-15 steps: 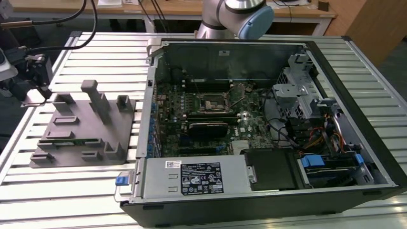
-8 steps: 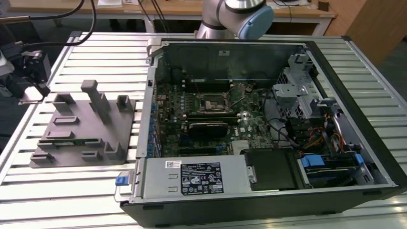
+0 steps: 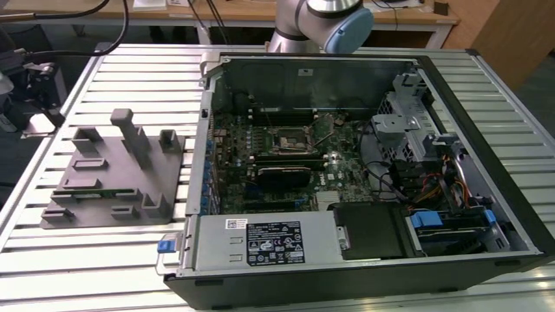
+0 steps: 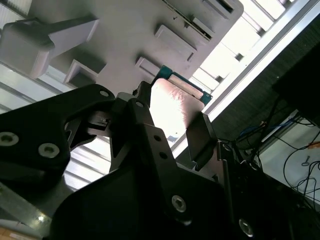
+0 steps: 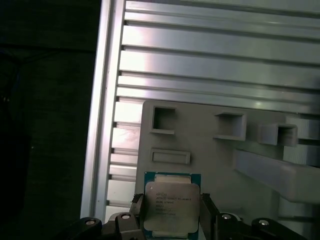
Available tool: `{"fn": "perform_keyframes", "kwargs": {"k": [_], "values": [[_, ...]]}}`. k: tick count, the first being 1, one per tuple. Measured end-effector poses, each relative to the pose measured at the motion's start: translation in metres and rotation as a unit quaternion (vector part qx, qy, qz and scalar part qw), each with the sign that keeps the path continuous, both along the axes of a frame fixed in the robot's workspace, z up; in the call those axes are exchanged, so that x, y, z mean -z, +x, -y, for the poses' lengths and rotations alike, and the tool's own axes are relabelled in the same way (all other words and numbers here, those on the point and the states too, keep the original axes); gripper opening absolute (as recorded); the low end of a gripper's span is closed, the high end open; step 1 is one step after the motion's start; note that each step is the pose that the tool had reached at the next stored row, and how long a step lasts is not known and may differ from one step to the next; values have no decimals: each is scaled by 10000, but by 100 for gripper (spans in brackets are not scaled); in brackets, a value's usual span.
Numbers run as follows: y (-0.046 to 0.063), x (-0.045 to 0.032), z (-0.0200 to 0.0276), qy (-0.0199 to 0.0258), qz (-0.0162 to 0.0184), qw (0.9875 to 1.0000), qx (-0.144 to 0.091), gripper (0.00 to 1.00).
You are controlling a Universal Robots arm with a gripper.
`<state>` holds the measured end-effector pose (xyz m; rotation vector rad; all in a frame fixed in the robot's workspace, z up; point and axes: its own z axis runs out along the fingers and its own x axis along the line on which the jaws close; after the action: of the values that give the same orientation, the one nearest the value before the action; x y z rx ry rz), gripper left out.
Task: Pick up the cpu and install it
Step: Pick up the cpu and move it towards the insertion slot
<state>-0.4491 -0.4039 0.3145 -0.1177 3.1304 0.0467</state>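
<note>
In the first wrist view the cpu runs off the frame, the end effector covering two of its edges. The arm is cropped at the exterior view's twelve o'clock.

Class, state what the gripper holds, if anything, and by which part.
The gripper holds the cpu, its fingers clamped on two opposite side edges.

The fixture lies on the table. Just beside the fixture, on the exterior view's right, the open computer case lies on the same table, with the socket inside it. In the first wrist view the cpu sits between the fingers of the gripper, over the fixture's edge.
</note>
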Motion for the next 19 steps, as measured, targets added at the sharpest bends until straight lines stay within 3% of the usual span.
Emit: {"fn": "perform_keyframes", "kwargs": {"k": [19], "values": [[-18, -260, -12, 0, 22, 10000, 0, 53]]}}
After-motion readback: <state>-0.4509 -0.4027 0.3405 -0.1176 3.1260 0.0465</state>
